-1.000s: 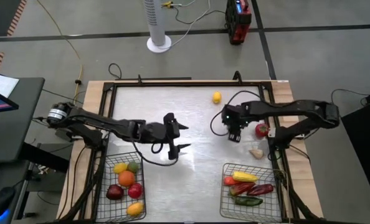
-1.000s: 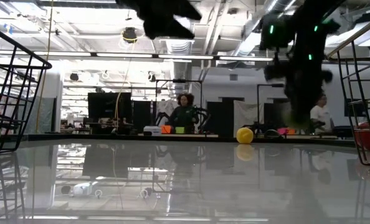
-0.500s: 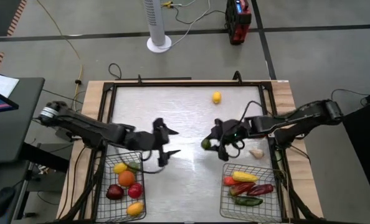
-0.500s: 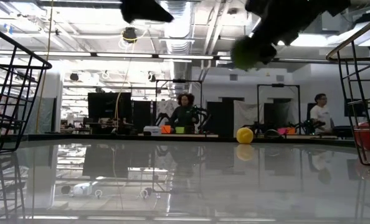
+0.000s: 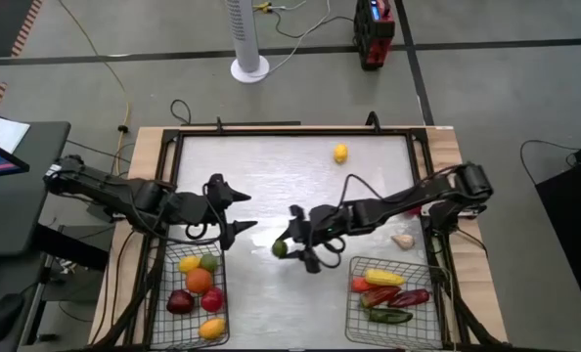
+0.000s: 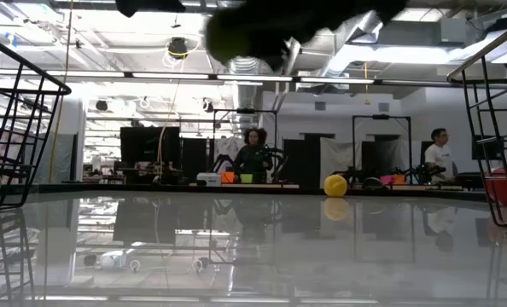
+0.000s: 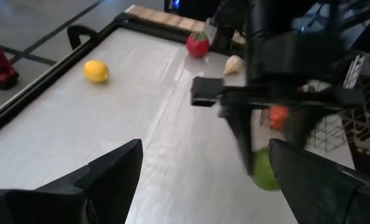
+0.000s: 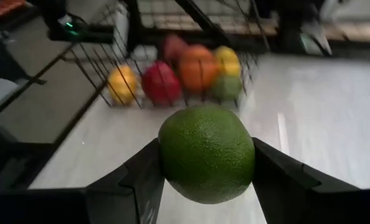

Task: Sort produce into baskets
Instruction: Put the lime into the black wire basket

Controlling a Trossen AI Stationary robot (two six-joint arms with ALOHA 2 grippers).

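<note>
My right gripper (image 5: 292, 248) reaches from the table's right to its middle, shut on a round green fruit (image 8: 207, 152). The fruit also shows in the high view (image 5: 281, 248), the left wrist view (image 7: 266, 171) and, blurred, at the top of the low view (image 6: 236, 38). My left gripper (image 5: 238, 208) is open and empty just beyond the left basket (image 5: 163, 293), which holds several fruits. The right basket (image 5: 354, 315) holds several elongated vegetables. A yellow lemon (image 5: 340, 153), a whitish garlic bulb (image 5: 402, 240) and a red piece (image 7: 197, 45) lie on the table. My right gripper pinches the green fruit by two opposite sides (image 8: 169, 155) between its two fingers (image 8: 132, 183). The fingers come roughly level from the table's right. The fruit is lifted clear of the table.
The table has a raised dark frame (image 5: 271, 130) around its glossy white top. The near middle between the two baskets is bare. The right arm (image 5: 408, 200) stretches across the table's right half. People stand in the room behind (image 6: 253, 153).
My right gripper has carried the green fruit from the right side, near the red piece, toward the table's left and near edge, clear of the table. My left gripper has drawn back from the table's middle toward the left edge, staying open.
</note>
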